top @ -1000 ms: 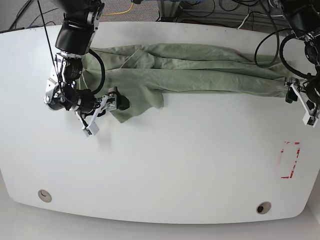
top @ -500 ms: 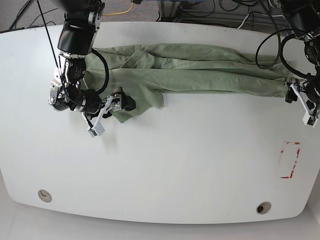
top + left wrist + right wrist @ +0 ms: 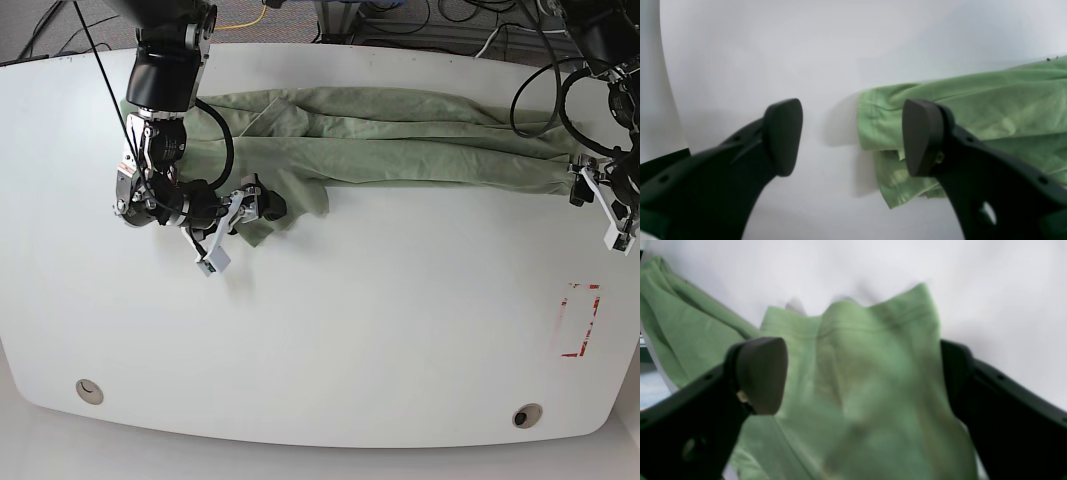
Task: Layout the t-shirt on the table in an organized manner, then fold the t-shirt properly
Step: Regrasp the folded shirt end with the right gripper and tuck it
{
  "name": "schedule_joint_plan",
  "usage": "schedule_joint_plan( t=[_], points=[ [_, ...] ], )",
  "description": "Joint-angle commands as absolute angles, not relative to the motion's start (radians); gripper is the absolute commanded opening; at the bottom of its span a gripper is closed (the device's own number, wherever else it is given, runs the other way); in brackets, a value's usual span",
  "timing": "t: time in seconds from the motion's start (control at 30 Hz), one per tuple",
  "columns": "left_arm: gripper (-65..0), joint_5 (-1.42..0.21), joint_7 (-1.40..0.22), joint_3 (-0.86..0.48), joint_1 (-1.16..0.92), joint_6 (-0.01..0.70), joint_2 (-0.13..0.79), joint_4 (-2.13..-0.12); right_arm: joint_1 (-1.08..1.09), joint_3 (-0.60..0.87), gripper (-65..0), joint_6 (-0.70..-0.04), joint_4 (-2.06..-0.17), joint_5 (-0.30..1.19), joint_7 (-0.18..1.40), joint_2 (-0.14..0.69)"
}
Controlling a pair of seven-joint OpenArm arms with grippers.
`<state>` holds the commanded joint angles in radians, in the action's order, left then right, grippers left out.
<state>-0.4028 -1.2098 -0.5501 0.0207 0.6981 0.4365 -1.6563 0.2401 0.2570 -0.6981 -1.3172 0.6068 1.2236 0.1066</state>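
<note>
No legible text, label, brand or number appears in any view. The only sign is a red rectangular outline marking (image 3: 580, 320) on the glossy white tabletop (image 3: 380, 340); it carries no readable characters.

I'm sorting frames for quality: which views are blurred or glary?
Right wrist: the shirt between the open pincer is soft and out of focus. Left wrist: sharper, cloth edge casts a shadow. Base: sharp, curved table edges, no strong glare.
</note>
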Motion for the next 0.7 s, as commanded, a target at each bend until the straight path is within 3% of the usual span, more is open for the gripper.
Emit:
schedule_joint_plan(
  t=[0.17, 0.27, 0.47, 0.7],
  points=[
    [-21.0, -0.401, -1.210, -0.549, 0.021, 0.698, 0.437, -1.656, 0.246, 0.246, -54.2, -0.698, -1.317, 0.607, 1.224, 0.105],
    [-21.0, -0.401, -1.210, -0.549, 0.021, 0.698, 0.437, -1.655, 0.252, 0.223, -65.0, -0.698, -1.320, 0.608, 1.224, 0.105],
    [-21.0, -0.401, -1.210, -0.549, 0.021, 0.698, 0.435, -1.652, 0.251, 0.193, -64.5, -0.698, -1.337, 0.699, 1.230, 0.113],
    [-21.0, -0.401, -1.210, -0.549, 0.021, 0.698, 0.435, -1.650, 0.245, 0.120, -64.5, -0.698, -1.349, 0.977, 1.262, 0.177]
  ],
)
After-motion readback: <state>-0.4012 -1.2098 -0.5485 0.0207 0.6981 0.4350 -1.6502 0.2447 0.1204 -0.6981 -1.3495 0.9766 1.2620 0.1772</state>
